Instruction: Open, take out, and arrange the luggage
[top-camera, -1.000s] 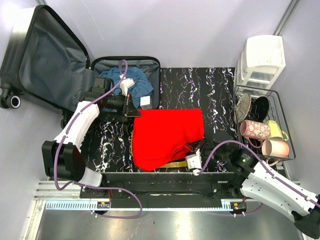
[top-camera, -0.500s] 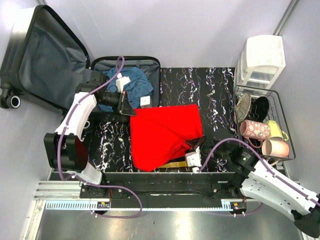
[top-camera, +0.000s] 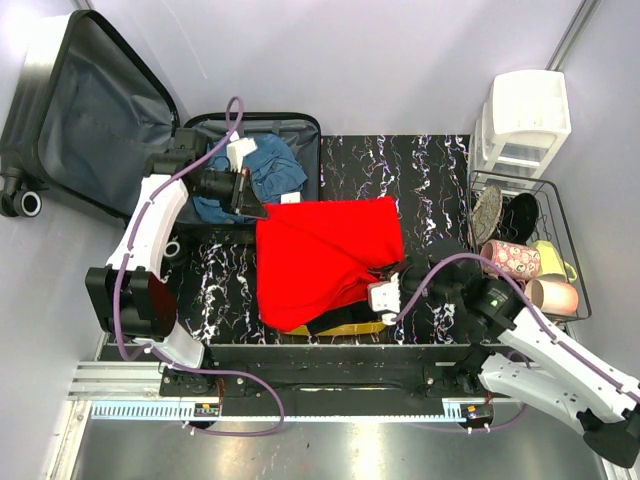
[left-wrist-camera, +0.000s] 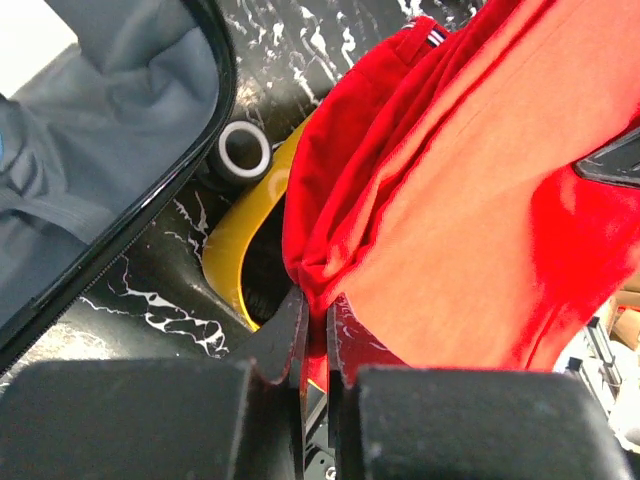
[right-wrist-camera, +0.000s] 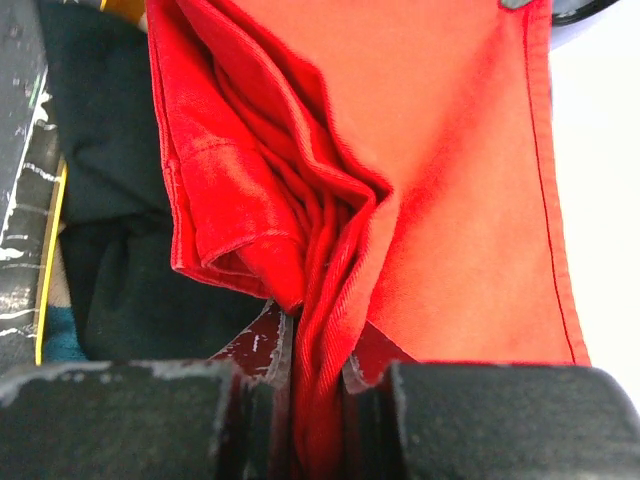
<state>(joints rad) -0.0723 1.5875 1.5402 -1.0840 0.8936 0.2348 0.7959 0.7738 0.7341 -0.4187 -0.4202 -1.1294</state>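
Both arms hold a red garment (top-camera: 325, 260) stretched between them over the yellow bin (left-wrist-camera: 235, 240).

The left gripper (left-wrist-camera: 318, 315) is pinched on a thin fold at one corner, and the right gripper (right-wrist-camera: 318, 345) is clamped on a bunched edge at the opposite side. The luggage (top-camera: 100, 120) lies open just behind the left gripper with its lid propped up, and blue clothes (top-camera: 270, 165) sit inside, close to that wrist. A dark garment (right-wrist-camera: 100, 200) lies below the right gripper. The left hold looks slight, so if the arms pull further apart the fold could slip free and the cloth could drop half outside the bin. A sideways swing could also snag the luggage rim.
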